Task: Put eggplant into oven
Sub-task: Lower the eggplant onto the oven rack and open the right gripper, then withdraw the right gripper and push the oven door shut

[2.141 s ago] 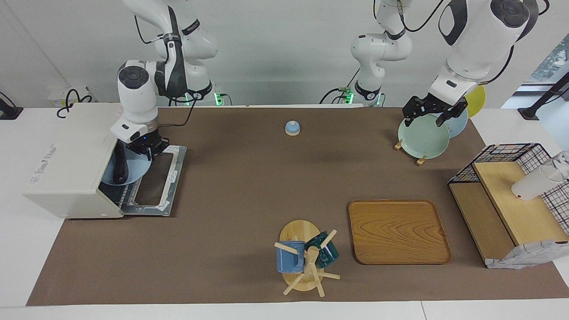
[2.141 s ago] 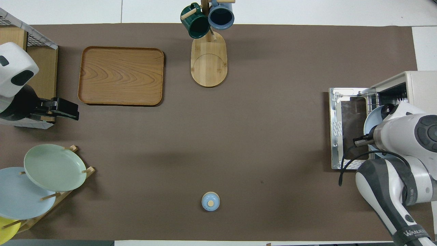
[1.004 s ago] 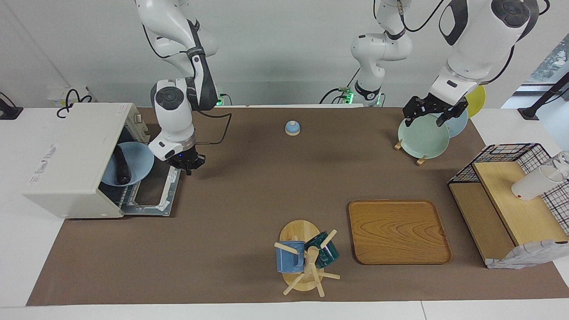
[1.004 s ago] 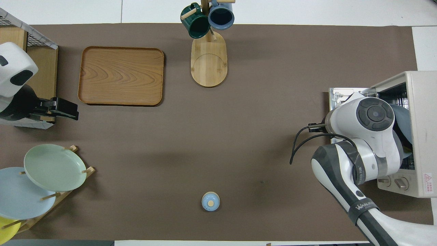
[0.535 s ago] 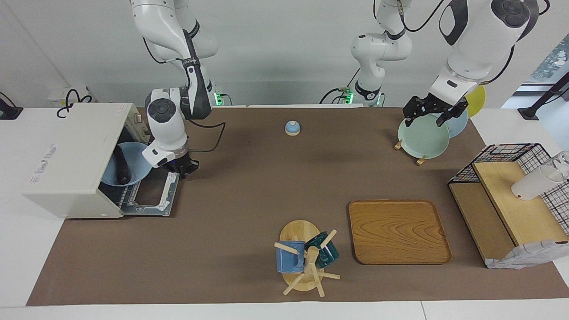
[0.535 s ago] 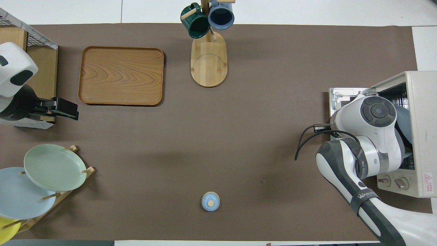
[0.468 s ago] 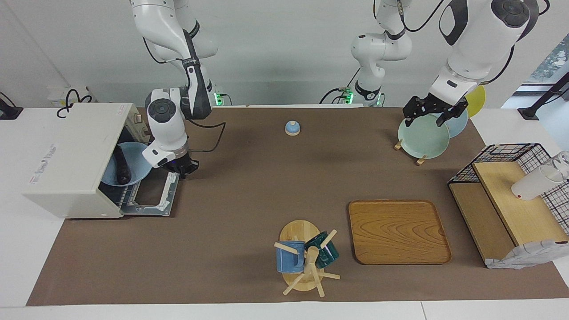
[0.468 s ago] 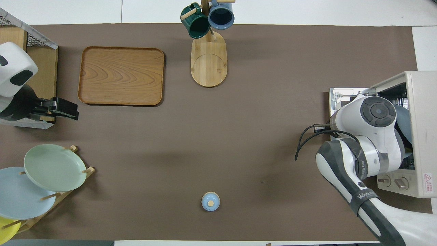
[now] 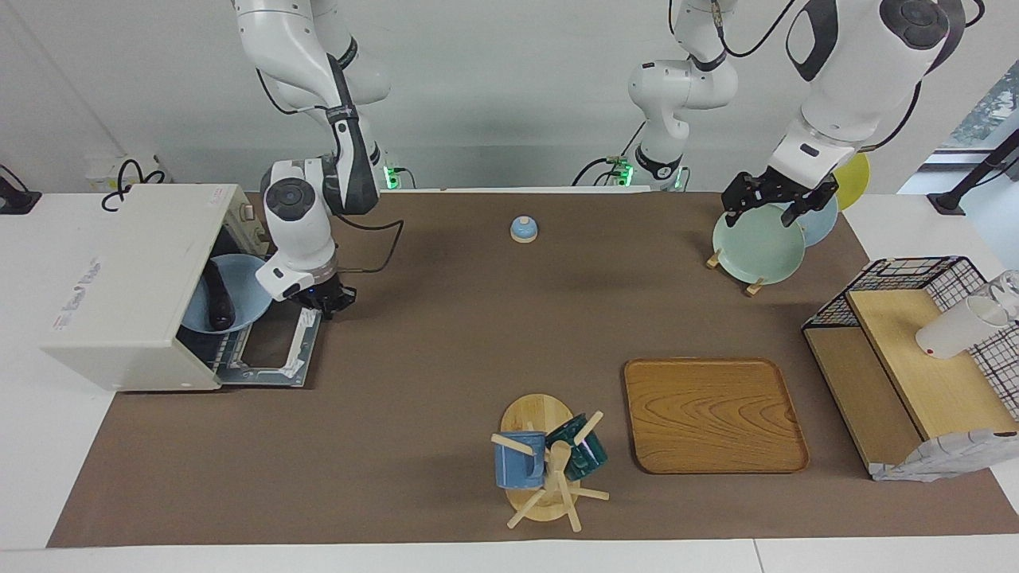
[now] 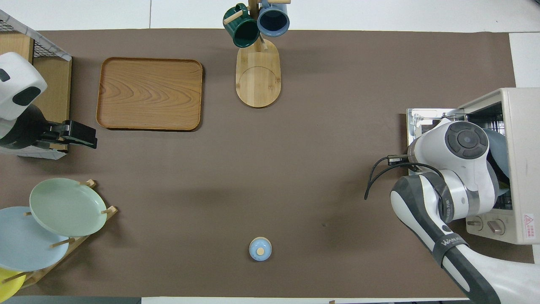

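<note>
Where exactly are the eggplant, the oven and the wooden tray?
eggplant (image 9: 216,301), facing view, middle of its dark body.
oven (image 9: 127,270), facing view, its off-white top panel.
tray (image 10: 149,93), overhead view, centre of its bare wood.

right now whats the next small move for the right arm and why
Probably lower the right end effector to the edge of the dropped door and swing it up. The eggplant already lies on the blue plate inside the oven, and the door is still open. The left arm waits.
</note>
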`<state>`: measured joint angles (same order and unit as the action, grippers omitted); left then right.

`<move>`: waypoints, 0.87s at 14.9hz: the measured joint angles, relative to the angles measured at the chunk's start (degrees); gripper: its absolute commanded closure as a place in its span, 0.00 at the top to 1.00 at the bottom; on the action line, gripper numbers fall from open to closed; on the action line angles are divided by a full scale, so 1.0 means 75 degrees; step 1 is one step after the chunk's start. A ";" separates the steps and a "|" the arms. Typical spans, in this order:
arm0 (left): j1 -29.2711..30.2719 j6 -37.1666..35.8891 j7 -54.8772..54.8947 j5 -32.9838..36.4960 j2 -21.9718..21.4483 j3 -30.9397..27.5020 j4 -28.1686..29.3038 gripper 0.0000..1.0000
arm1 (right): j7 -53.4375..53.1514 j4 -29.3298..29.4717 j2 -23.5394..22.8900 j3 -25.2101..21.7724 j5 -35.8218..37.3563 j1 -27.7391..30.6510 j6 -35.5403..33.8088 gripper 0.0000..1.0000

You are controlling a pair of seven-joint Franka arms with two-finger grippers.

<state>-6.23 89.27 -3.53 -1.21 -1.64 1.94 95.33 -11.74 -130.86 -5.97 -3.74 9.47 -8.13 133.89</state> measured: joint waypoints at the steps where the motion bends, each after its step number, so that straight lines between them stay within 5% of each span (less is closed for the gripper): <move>1: 0.0000 0.0000 0.0000 0.0000 0.0000 0.0000 0.0000 1.00 | 0.0021 0.0000 -0.0002 0.0002 0.0076 0.0000 0.0000 0.00; 10: 0.0000 0.0000 0.0000 0.0000 0.0000 0.0000 0.0000 1.00 | 0.0027 -0.0009 -0.0011 0.0139 0.1495 -0.0169 -0.0095 0.00; 13: 0.0000 0.0000 0.0000 0.0000 0.0000 0.0000 0.0000 1.00 | 0.0331 0.0467 0.0013 0.0244 0.1624 -0.0209 -0.0935 0.00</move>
<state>-6.23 89.27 -3.53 -1.21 -1.64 1.94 95.33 -9.26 -127.36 -5.88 -1.91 21.65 -9.70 126.88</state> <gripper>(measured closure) 0.000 0.991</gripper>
